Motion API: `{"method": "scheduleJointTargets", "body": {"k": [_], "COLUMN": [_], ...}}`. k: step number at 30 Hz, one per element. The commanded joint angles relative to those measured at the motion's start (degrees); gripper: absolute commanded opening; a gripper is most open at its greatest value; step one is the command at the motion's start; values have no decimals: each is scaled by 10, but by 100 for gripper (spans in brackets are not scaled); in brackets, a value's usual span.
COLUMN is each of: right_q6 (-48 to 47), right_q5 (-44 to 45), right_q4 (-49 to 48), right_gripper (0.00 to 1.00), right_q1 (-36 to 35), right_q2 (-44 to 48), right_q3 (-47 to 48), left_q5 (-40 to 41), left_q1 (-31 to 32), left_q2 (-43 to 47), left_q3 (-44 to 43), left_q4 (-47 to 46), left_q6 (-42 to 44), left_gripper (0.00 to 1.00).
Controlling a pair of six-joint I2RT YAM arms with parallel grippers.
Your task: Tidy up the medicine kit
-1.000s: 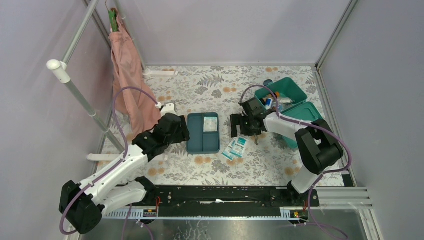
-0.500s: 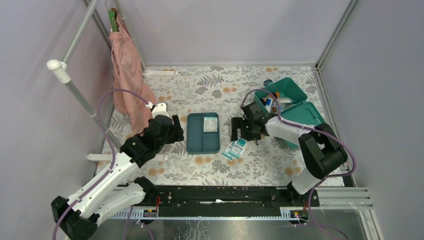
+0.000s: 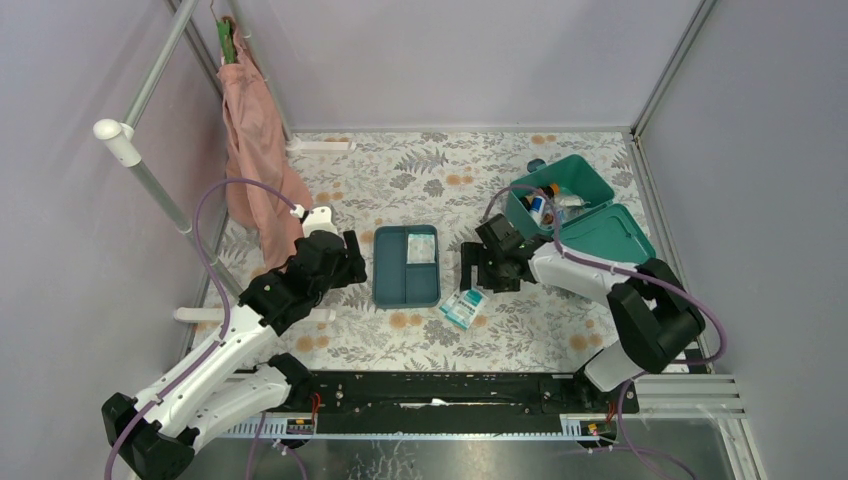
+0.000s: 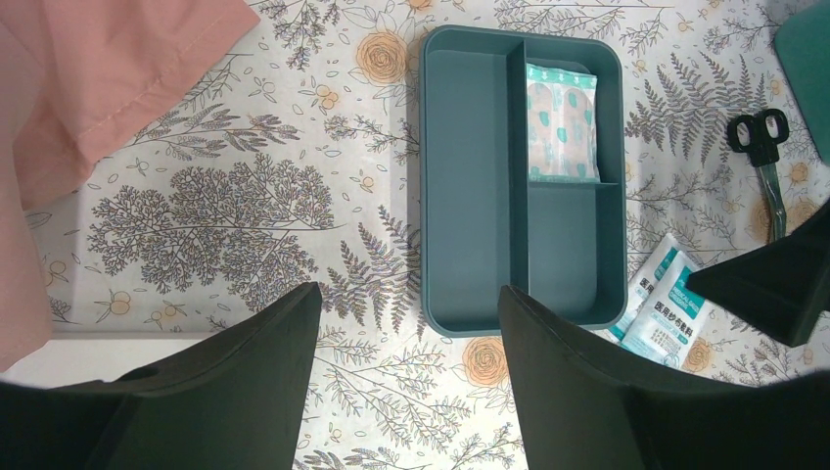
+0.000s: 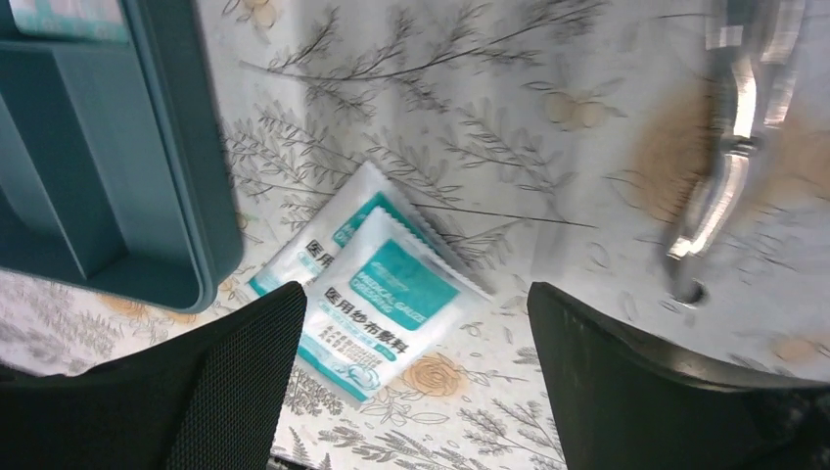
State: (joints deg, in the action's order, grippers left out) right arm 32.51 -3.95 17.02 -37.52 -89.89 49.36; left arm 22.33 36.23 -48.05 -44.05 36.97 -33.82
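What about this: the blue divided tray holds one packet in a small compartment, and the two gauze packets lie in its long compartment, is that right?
Not quite. The two gauze packets lie on the table beside the tray, outside it, not in its long compartment; the right wrist view shows this. The one packet does sit in a small compartment.
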Motion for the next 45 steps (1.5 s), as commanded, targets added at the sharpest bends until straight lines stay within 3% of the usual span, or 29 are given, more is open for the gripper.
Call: {"method": "scheduleJointTargets", "body": {"k": [1, 6, 11, 15, 18, 27, 45], "right_q6": [48, 149, 358, 497, 546, 525, 481], "right_q5": [130, 160, 184, 224, 242, 214, 192], "right_q4": [68, 103, 118, 159, 211, 243, 221], "right_gripper": [93, 95, 99, 100, 100, 100, 100], "right_q1": [-3, -3, -48, -100, -118, -132, -146], "right_q2": [72, 128, 145, 127, 82, -65, -135], "right_q3": [12, 6, -28, -12, 32, 119, 150], "left_q5": [13, 12, 12, 13, 12, 12, 9], "left_q1": [-4, -4, -4, -4, -4, -3, -3], "left_q2": [5, 0, -3, -2, -2, 1, -1], "left_q3": [-9, -9, -9, -8, -8, -7, -6], "left_q4": [1, 1, 0, 0, 0, -1, -3], "left_q6": [10, 8, 8, 7, 7, 8, 9], "left_gripper": [75, 75, 75, 75, 76, 75, 76]}}
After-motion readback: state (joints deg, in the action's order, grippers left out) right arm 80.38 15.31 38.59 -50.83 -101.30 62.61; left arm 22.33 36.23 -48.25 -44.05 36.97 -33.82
